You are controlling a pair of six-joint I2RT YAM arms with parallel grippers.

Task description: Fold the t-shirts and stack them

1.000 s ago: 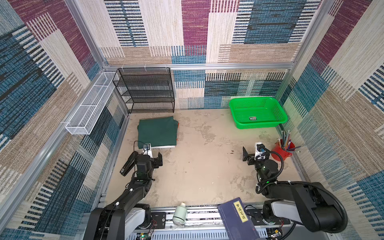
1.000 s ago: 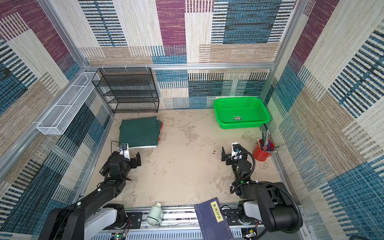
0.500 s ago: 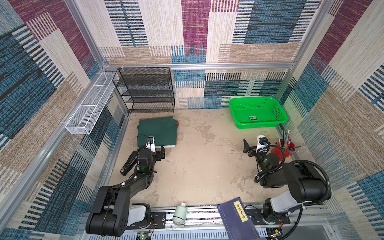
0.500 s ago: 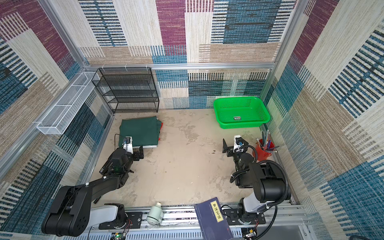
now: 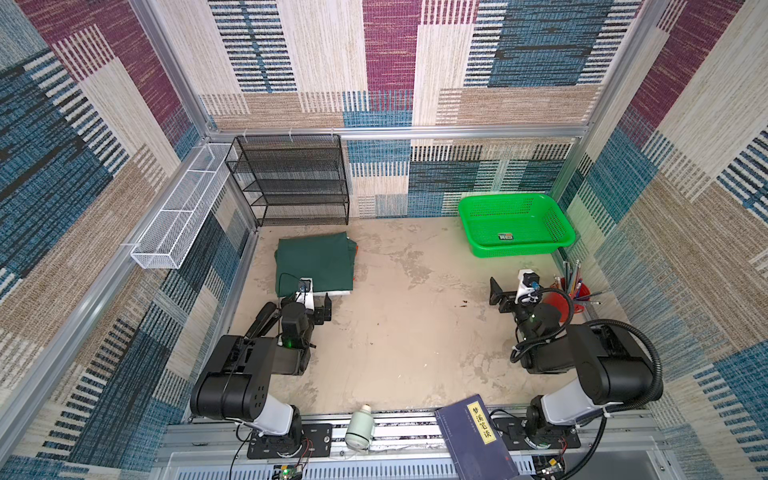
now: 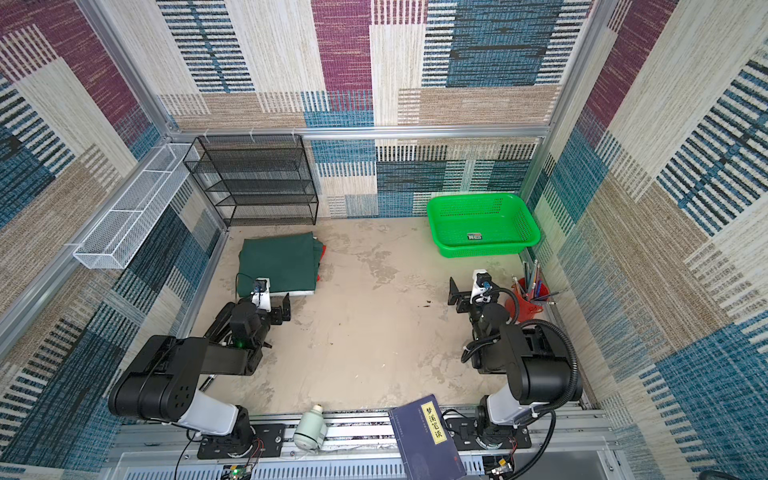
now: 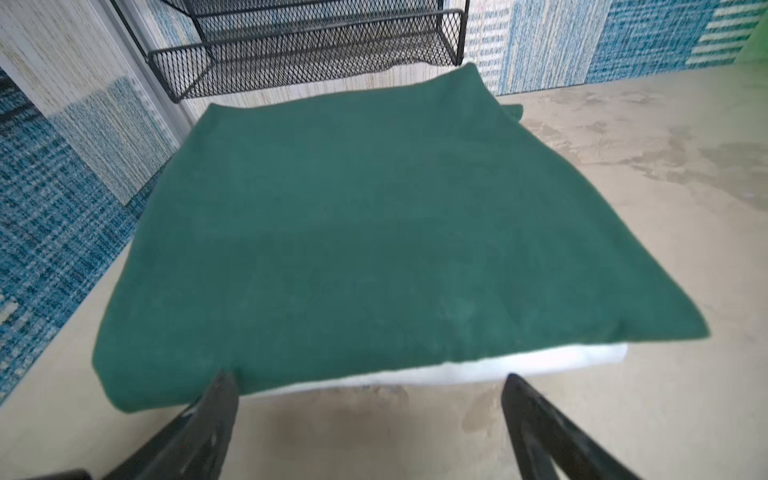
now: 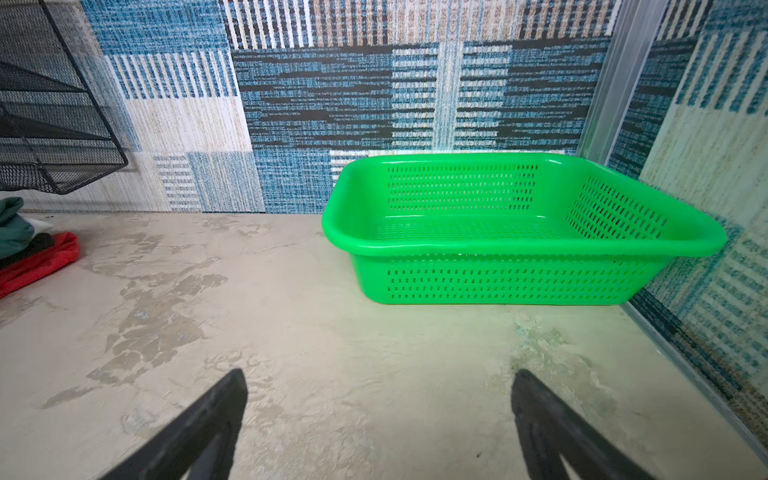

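Beige, blotchy counter (image 5: 407, 332), boxed in by patchwork-carpet walls (image 5: 395, 62). Black mesh rack (image 5: 291, 178) stands at the back wall. Just in front of the rack is a stack of folded shirts: green shirt (image 5: 311, 262) on top, white shirt (image 7: 478, 368) poking out under it, red shirt (image 8: 37, 262) lowest, its edge showing on the stack's right side. Green basket (image 5: 515, 224) sits along the same wall, well right of the rack, with a small label inside. Red pen cup (image 5: 575, 291) is further from the rack, by the right wall. Book (image 5: 478, 436) and pale bottle (image 5: 359, 428) lie on the front rail (image 5: 395, 432), farthest from the rack.

Left arm is folded low. Left hand (image 7: 369, 376) points at the rack, just short of the stack's near edge, jaws wide apart, holding nothing. One fingertip overlaps the green hem in the wrist view; contact unclear. Right arm is folded too. Right hand (image 8: 379, 372) is over bare counter, well right of the rack, aimed at the basket, jaws spread wide, empty.
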